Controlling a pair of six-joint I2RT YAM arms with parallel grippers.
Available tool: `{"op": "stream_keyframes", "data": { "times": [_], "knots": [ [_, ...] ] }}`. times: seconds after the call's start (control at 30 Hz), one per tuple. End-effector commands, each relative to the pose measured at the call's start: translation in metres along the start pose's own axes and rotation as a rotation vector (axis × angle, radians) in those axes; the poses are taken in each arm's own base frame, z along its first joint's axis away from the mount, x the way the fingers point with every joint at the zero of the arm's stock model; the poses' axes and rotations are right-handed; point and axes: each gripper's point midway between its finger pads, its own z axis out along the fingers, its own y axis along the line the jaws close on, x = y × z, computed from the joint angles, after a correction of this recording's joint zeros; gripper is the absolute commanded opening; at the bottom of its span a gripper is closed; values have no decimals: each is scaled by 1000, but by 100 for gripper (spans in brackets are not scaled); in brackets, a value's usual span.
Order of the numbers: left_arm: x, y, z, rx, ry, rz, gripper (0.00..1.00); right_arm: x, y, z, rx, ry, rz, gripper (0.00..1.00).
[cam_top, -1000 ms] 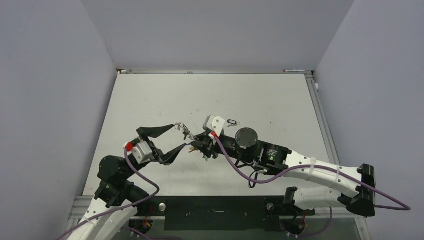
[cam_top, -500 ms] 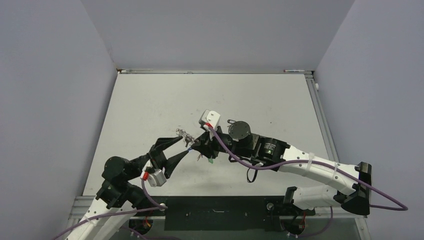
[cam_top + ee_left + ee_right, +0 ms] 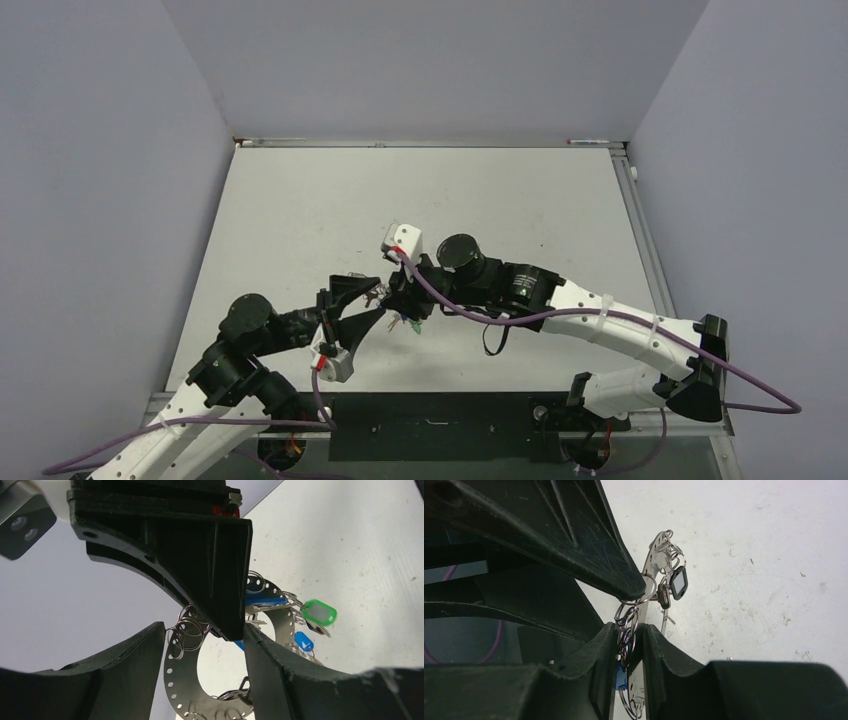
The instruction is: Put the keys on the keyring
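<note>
Top view: over the near middle of the white table (image 3: 300, 200) the left gripper (image 3: 372, 303) and the right gripper (image 3: 400, 300) meet tip to tip. A small cluster of keys (image 3: 410, 324) hangs just below the right one, showing flecks of green and blue. From here neither grip can be judged. Left wrist view: the keyring (image 3: 176, 680), a flat grey band pierced with small holes, stands on edge between the left gripper's two fingers, which are apart. One fingertip lies at the band's outer rim, and the other sits across the central hole with bare table showing beside it. A finger of the right gripper (image 3: 210, 570) comes down from above over the top of the band. Small wire loops (image 3: 190, 628) hang there, and a green tag (image 3: 320, 612) and a blue tag (image 3: 303, 641) dangle at the far side. Right wrist view: the keyring appears edge-on, clamped between the right gripper's fingers, which press on its two faces with wire loops bunched at the pinch. A black tag (image 3: 678, 582) hangs higher on the band. The tip of a left finger (image 3: 574, 545) reaches the band just above the clamp.
</note>
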Motion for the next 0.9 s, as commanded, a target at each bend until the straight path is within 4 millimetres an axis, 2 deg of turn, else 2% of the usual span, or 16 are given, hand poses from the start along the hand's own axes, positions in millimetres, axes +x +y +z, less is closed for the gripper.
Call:
{"op": "stream_keyframes", "data": {
  "times": [0.0, 0.3, 0.43, 0.57, 0.7, 0.77, 0.87],
  "knots": [
    [-1, 11, -1, 1, 43, 92, 55, -34, 17, -7, -83, -73, -30, 5],
    [12, 13, -8, 18, 144, 181, 52, -26, 16, -9, -101, -17, -47, 5],
    [22, 16, -17, 10, 219, 250, 49, -25, 6, -11, -99, -8, -13, 5],
    [35, 18, -27, 10, 303, 302, 42, -25, -6, -12, -84, -5, 34, 5],
    [26, 17, -27, -6, 258, 292, 42, -29, -25, -13, -13, -4, 90, 5],
    [15, 17, -24, -28, 196, 263, 42, -24, -33, -11, 17, 28, 129, 5],
    [3, 14, -14, -71, 83, 210, 31, -16, -33, -4, -8, 84, 197, 5]
  ]
}}
